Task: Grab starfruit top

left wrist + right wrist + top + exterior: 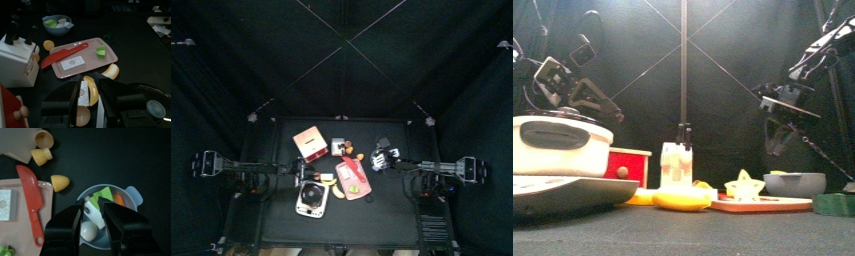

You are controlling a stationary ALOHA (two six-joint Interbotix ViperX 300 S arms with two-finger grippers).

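The starfruit top is a small pale green piece standing near one edge of the pink tray. It shows upright on the tray in the front view and as a green sliver at the right wrist picture's corner. My right gripper hangs open over the grey bowl, apart from the starfruit, with nothing held. It shows above that bowl as well. My left gripper stands open above a banana on the table.
A red knife and a white card lie on the tray. The bowl holds green, orange and white pieces. A white knife block stands beside the tray. A rice cooker and red box stand at the left. Yellow fruit pieces lie around.
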